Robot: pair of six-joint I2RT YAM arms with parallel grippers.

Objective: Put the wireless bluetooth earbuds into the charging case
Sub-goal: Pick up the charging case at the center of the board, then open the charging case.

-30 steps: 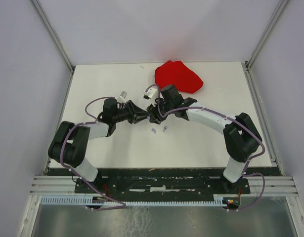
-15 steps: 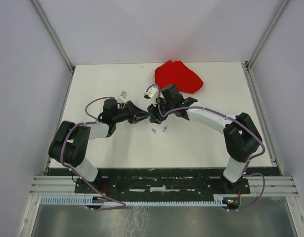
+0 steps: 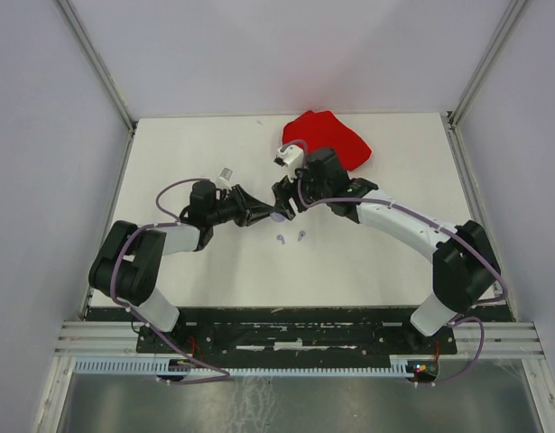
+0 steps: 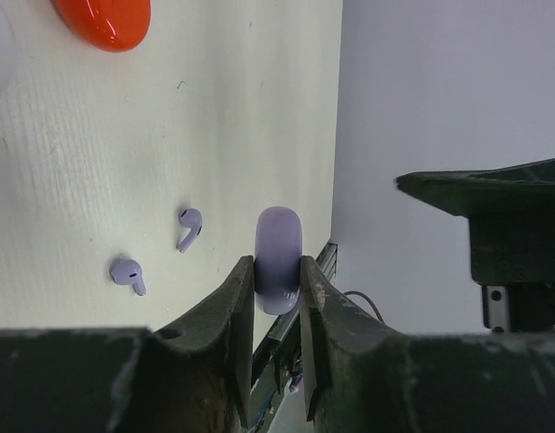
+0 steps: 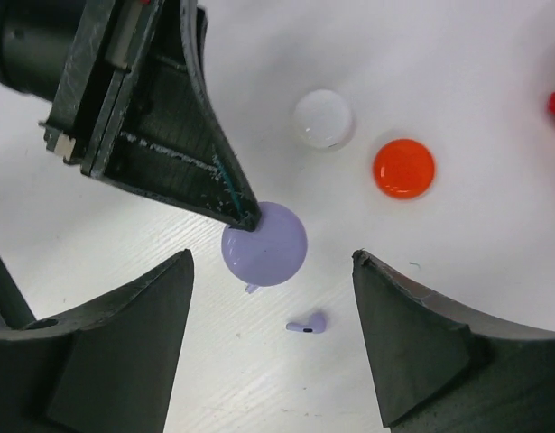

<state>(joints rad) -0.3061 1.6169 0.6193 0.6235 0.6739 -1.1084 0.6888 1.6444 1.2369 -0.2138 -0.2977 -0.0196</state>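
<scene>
L gripper [image 4: 277,271] is clenched on the lilac case [image 5: 264,244], edge-on btwn its fingers, above the white table [image 3: 367,262]; R gripper [image 5: 270,260] hangs over it, jaws spread wide, empty. Two lilac earbuds [image 4: 189,227] lie loose on the tabletop near the case, w/ a white case [image 5: 323,118] & orange-red case [image 5: 404,168] side by side further off, and a red cloth [image 3: 327,140] at the far edge. I see a matte, faintly ribbed top w/ a few specks, plain pale walls [image 3: 42,135] on three sides, and a black plate [image 3: 295,338] & metal rail [image 3: 521,343] along the near edge.
</scene>
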